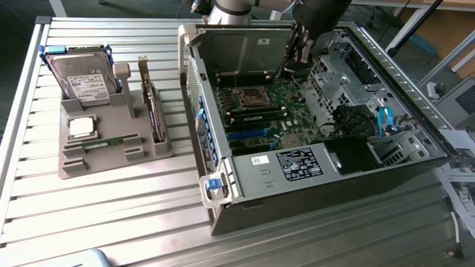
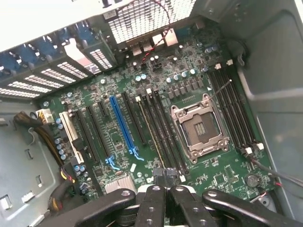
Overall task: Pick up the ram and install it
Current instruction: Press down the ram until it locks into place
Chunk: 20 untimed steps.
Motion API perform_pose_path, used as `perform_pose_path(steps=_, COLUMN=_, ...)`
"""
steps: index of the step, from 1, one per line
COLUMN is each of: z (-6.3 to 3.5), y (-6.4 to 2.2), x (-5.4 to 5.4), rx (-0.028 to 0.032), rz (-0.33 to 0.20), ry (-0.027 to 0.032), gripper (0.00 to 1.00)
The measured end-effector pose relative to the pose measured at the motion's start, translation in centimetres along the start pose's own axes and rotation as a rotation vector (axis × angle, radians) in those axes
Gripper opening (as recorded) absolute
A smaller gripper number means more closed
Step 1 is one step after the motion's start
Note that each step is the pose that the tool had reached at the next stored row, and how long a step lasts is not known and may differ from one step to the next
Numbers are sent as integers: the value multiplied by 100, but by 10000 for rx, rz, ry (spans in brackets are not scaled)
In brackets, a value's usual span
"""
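Observation:
The ram (image 1: 104,143), a thin green stick with black chips, stands on its long edge in the slot behind the empty front one of the grey holder tray (image 1: 111,164) at the exterior view's left. My gripper (image 1: 300,60) hangs far from it, over the open computer case (image 1: 312,183), above the motherboard (image 1: 267,111). In the wrist view the gripper (image 2: 167,185) is shut, its black fingers (image 2: 155,201) pressed together with nothing between them. They hover above the long memory slots (image 2: 163,127) beside the empty processor socket (image 2: 201,128). One stick (image 1: 256,116) stands in a slot on the board.
On the tray also sit a hard drive (image 1: 83,80), a square silver processor chip (image 1: 82,127) and an upright expansion card (image 1: 152,105). The case's metal walls, drive cages (image 1: 349,78) and blue cables (image 1: 386,119) close in around the board. A blue card slot (image 2: 122,125) lies beside the memory slots.

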State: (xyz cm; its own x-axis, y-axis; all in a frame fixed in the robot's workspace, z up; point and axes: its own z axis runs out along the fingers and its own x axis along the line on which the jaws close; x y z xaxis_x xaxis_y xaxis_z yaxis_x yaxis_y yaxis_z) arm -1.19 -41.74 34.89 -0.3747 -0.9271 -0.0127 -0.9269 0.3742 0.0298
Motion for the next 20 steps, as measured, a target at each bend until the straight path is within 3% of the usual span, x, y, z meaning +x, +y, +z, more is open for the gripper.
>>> perform_pose_path(steps=6, z=0, y=0, x=0, rx=7, rz=533, ry=-16, gripper=10)
perform_pose_path(steps=20, z=0, y=0, x=0, rx=31, rz=2480, ry=-74, gripper=10)
